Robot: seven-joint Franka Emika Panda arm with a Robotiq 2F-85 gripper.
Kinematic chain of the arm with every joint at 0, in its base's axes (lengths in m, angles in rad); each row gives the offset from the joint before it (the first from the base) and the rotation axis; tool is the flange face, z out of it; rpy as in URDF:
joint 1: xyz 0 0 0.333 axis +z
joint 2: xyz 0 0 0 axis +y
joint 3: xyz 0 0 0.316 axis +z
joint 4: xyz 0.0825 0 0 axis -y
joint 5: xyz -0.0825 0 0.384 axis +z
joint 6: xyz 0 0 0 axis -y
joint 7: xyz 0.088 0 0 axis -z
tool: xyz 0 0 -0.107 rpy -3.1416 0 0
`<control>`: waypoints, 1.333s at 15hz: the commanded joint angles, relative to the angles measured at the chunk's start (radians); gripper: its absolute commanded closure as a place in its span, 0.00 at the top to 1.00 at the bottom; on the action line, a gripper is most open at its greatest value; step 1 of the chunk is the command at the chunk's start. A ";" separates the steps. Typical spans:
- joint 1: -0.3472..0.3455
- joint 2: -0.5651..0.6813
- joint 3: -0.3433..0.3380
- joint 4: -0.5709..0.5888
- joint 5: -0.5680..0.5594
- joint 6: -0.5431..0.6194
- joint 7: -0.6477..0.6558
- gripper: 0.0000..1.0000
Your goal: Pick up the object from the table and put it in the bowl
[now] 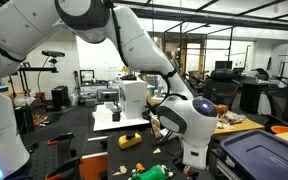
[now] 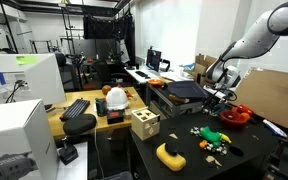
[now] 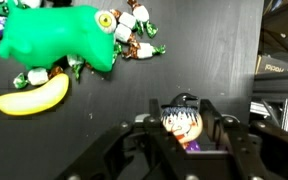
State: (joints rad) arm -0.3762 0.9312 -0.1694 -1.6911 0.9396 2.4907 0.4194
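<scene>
My gripper (image 3: 184, 132) is shut on a small witch doll (image 3: 183, 116) with a black hat, painted face and purple dress, held off the black table (image 3: 184, 60). In an exterior view the gripper (image 2: 222, 97) hangs near the green toy, with the red-orange bowl (image 2: 237, 116) at the table's far side. The bowl does not show in the wrist view. In an exterior view (image 1: 185, 165) the gripper is mostly hidden behind the arm.
A green toy (image 3: 64, 40), a yellow banana (image 3: 29, 97) and several wrapped candies (image 3: 134, 40) lie on the table. In an exterior view there are also a yellow toy (image 2: 170, 155) and a wooden box (image 2: 144, 124). A dark bin (image 1: 259, 155) stands near the arm.
</scene>
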 commanded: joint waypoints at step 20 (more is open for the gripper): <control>0.059 0.017 -0.261 -0.043 -0.229 0.095 0.656 0.19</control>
State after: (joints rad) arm -0.3091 0.9287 -0.4169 -1.7570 0.7593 2.5812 0.9786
